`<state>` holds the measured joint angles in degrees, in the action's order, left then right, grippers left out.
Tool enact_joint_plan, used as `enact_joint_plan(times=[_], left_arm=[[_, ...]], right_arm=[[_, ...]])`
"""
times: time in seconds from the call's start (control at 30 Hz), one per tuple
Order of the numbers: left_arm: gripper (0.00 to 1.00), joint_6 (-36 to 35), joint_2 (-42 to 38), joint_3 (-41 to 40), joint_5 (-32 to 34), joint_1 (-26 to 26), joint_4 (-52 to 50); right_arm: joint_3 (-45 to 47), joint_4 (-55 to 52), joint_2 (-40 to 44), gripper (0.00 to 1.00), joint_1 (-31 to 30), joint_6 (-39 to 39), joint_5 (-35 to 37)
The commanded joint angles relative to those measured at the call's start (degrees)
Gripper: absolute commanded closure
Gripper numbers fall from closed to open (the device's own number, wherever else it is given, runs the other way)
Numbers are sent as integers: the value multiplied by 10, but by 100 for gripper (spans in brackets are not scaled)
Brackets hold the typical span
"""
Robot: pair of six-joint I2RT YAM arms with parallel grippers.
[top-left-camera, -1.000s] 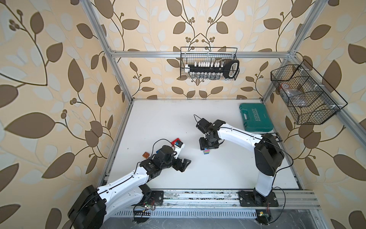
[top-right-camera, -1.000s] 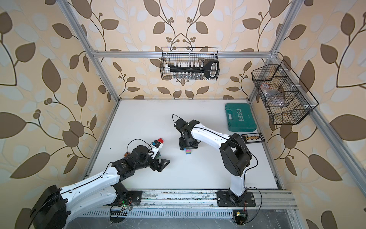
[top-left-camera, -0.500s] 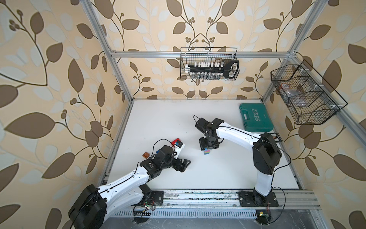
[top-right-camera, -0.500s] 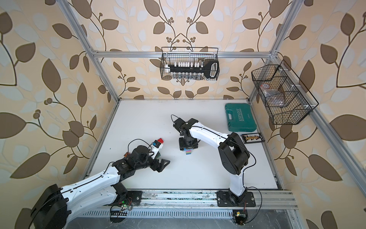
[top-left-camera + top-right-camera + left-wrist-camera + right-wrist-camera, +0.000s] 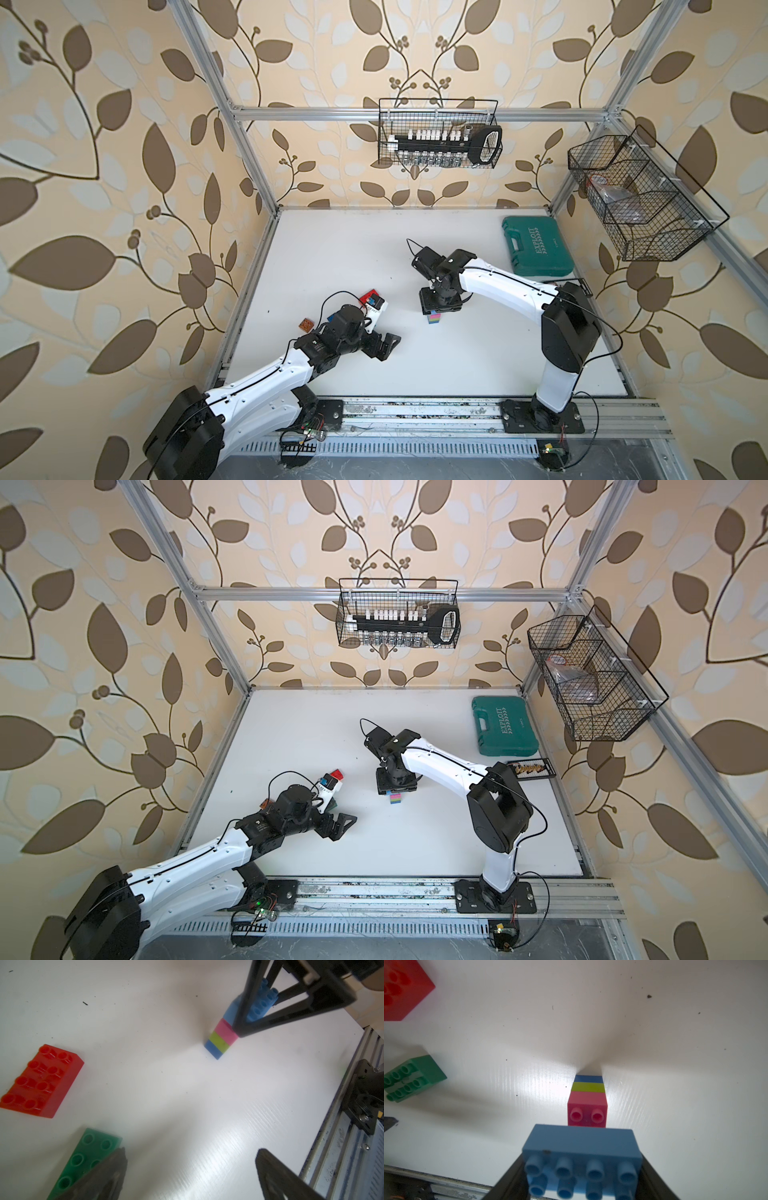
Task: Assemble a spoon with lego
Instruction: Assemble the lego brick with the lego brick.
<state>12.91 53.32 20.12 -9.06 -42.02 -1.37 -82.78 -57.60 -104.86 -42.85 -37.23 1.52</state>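
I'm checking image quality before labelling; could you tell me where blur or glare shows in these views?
Right wrist view: the light-blue brick nearest the lens is soft, and glare streaks the white table. Left wrist view: the left gripper is blurred, with glare on the table too. Both top views: sharp, evenly lit.

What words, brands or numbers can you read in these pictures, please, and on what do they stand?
"EXPLOIT", with a row of arrowheads beside it: on the lid of the teal case.
Smaller print next to it on the lid: too small to read.
Nothing else is legible.
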Motion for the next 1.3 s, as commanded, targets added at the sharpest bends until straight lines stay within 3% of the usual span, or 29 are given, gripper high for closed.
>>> enact_joint_plan(times=[0.0, 1.27], left_arm=[[1, -1, -2, 19, -1, -3, 8], [1, -1, 4, 23, -1, -3, 5]], right_arm=[[14, 10, 14, 73, -5, -10, 3], [64, 50, -12, 72, 6, -10, -2]])
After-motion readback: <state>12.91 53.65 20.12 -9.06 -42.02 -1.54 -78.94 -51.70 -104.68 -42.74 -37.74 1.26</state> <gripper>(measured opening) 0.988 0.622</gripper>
